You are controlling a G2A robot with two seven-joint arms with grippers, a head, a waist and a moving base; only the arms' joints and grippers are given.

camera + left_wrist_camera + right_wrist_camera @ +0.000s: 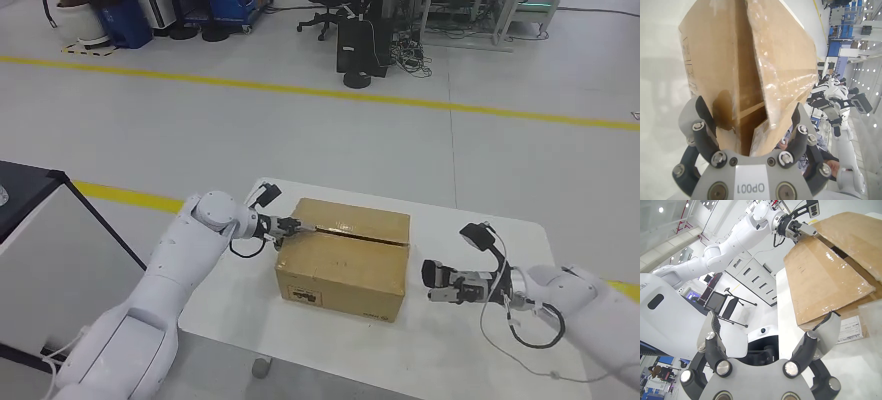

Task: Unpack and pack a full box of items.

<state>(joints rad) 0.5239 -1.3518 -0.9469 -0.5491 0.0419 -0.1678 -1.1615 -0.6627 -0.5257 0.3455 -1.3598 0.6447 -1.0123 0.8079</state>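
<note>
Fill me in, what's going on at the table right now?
The left gripper is open at the left end of the cardboard box, straddling the seam where the two taped top flaps meet. The flaps are slightly parted, but the box is otherwise closed, sitting on the white table. The right gripper is open beside the box's right end, apart from it. Unpacking has not begun.

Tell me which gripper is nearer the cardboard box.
Left. The left gripper is against the box at its top seam; the right gripper hangs off the opposite end, apart.
</note>
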